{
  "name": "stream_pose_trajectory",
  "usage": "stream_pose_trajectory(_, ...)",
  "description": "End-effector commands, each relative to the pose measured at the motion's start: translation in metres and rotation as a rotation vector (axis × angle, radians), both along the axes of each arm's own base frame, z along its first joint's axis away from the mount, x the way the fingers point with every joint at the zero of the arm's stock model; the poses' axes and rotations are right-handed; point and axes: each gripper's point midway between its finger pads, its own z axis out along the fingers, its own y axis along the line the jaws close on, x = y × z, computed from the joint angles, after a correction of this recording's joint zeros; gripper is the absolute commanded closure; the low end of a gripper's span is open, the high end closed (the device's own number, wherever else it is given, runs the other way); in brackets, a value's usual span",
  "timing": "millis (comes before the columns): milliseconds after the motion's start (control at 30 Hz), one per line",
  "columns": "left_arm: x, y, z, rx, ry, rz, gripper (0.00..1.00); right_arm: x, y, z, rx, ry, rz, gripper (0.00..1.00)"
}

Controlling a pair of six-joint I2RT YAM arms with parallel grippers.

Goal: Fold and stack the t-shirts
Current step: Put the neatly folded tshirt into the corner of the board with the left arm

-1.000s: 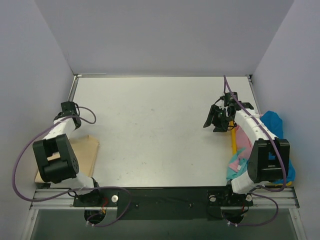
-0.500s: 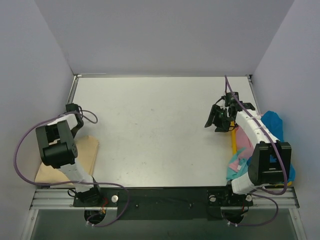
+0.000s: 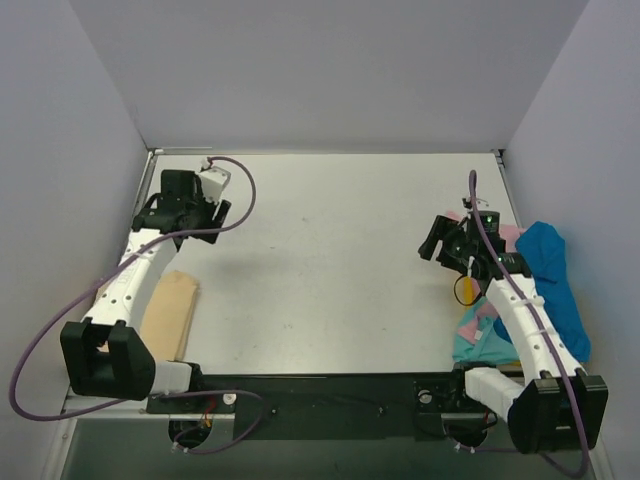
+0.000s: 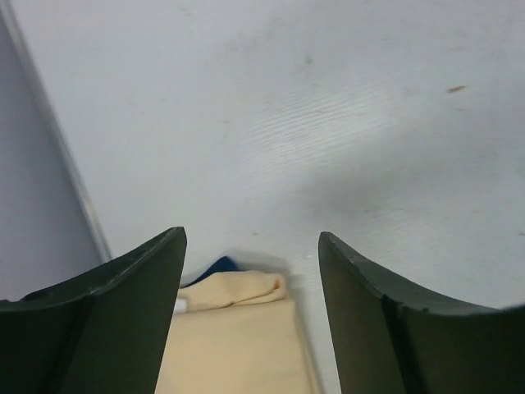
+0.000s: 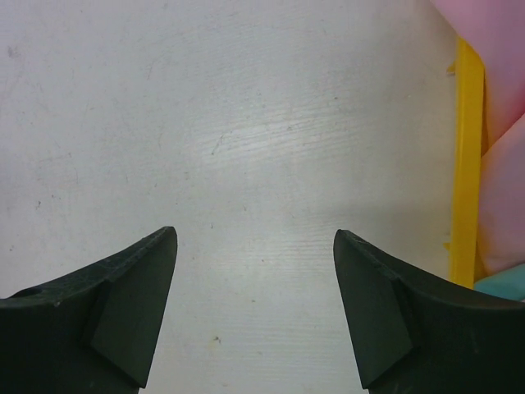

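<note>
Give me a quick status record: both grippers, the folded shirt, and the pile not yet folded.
left gripper: open, empty, above the left side of the table
right gripper: open, empty, over bare table beside the pile
tan shirt: folded flat at the near left edge; dark blue cloth shows at its far end
pile: pink shirt, blue shirt and teal shirt, bunched unfolded at the right edge
yellow strip: lies between the bare table and the pink shirt
</note>
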Motion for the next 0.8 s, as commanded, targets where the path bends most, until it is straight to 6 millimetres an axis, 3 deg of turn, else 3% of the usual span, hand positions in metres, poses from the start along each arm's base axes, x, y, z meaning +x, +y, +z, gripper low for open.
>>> stream_pose_trajectory(0,-0.02,-0.072,-0.018,-0.256,0.007,-0.182,0.23,0.005,-0.012,0.01,-0.06,-0.185,-0.021,0.27)
stream_pose_trajectory(33,-0.026,-0.081,-0.026,-0.265,0.0,-0.202,0.23,-0.002,-0.013,-0.003,-0.064,-0.176,-0.021,0.26)
stream_pose_trajectory(67,-0.023,-0.086,-0.025,-0.267,-0.035,-0.207,0.23,0.001,-0.014,0.006,-0.071,-0.241,-0.023,0.25)
stream_pose_trajectory(100,-0.034,-0.089,-0.041,-0.258,-0.019,-0.198,0.22,-0.005,-0.016,-0.007,-0.079,-0.233,-0.025,0.25)
stream_pose_trajectory(300,-0.046,-0.078,-0.08,-0.238,-0.062,-0.073,0.22,-0.014,-0.03,-0.013,-0.148,-0.387,-0.059,0.24)
stream_pose_trajectory(433,-0.048,-0.073,-0.088,-0.216,-0.087,-0.077,0.22,-0.016,-0.035,-0.02,-0.177,-0.448,-0.075,0.24)
stream_pose_trajectory(600,-0.06,-0.087,-0.103,-0.289,-0.048,-0.132,0.22,-0.018,-0.036,-0.029,-0.178,-0.446,-0.079,0.24)
stream_pose_trajectory(767,-0.056,-0.079,-0.101,-0.289,-0.077,-0.101,0.21,-0.019,-0.034,-0.032,-0.167,-0.437,-0.072,0.24)
